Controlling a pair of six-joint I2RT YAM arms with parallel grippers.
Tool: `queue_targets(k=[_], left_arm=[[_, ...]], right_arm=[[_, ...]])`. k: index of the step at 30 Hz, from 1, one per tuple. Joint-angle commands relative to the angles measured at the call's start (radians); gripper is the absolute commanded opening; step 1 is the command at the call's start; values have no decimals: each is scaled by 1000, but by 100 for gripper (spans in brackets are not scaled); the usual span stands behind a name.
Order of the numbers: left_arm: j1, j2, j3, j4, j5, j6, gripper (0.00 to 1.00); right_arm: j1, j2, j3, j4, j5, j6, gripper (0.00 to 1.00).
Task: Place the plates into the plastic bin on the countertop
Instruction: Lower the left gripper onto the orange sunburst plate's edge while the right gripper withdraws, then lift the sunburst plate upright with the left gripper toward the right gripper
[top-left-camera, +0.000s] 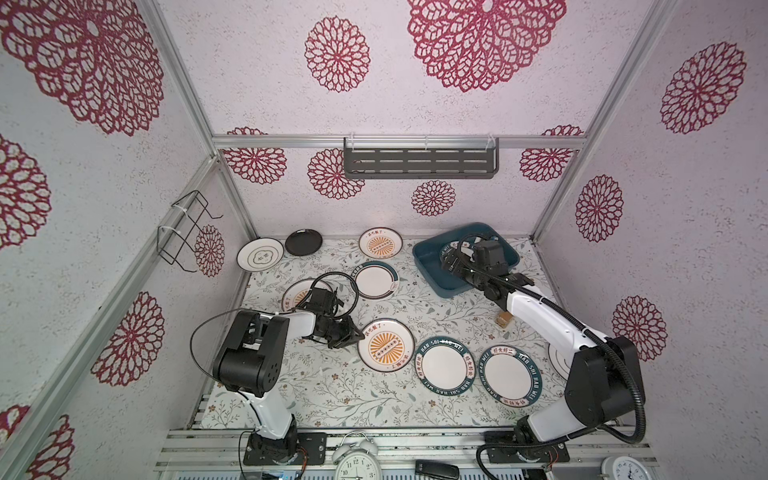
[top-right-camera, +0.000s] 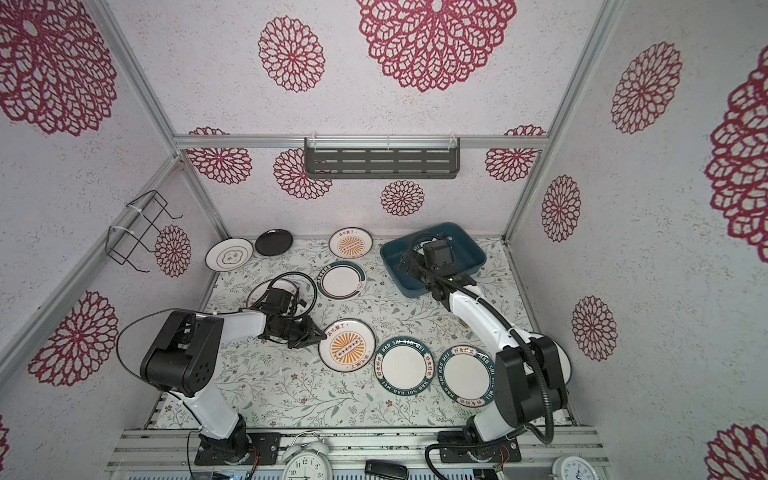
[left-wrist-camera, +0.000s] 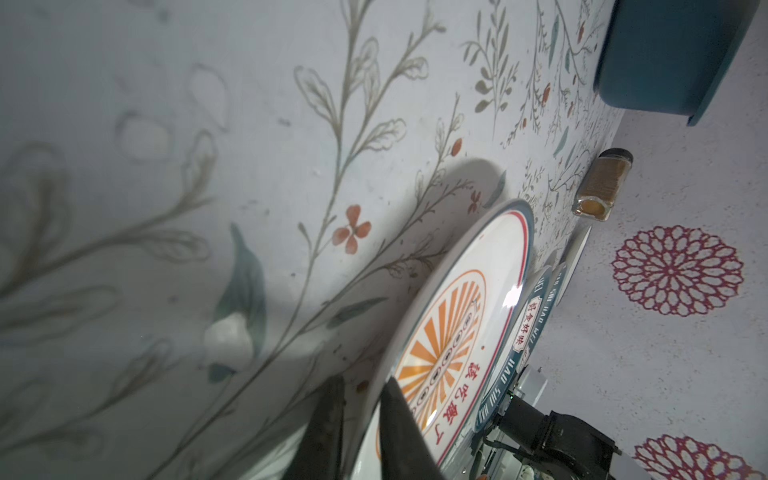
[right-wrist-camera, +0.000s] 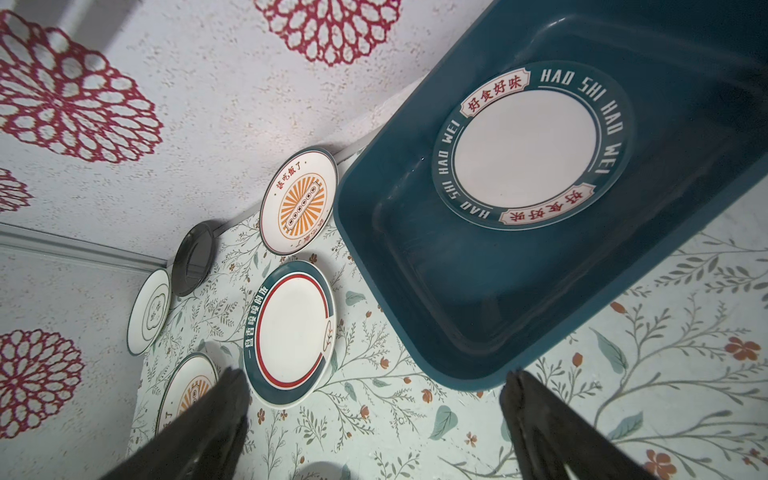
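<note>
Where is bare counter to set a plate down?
Bare: the countertop front strip, between the near sunburst plate and the edge; the middle patch between that plate and the bin; the bin's floor beside the binned plate. Crowded: lettered plates front right.

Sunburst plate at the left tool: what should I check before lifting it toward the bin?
1. Grip of left tool on sunburst plate: ok, its fingers clamp the rim from both sides.
2. Clearance from neighbour plate: cannot tell, the edges lie very close.
3. Room in plastic bin: ok, only the binned plate lies inside, at one end.
4. The right tool empty: ok, open, holding nothing.
5. Space above the bin free: not ok, the right tool hangs over it.
</note>
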Motion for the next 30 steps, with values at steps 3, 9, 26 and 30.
queue_targets(k=[3, 9, 26, 30], left_arm=[[6, -2, 27, -18, -45, -5, 0], [6, -38, 100, -106, -35, 22, 0], [8, -98, 518, -330, -82, 26, 0], [6, -57, 623, -295, -98, -15, 0]], right_arm=[[-40, -61, 0, 23, -37, 14, 99], [-88, -70, -12, 53, -94, 34, 99], [-176, 5, 41, 119, -310, 64, 99], [-177, 47, 58, 164, -398, 73, 99]])
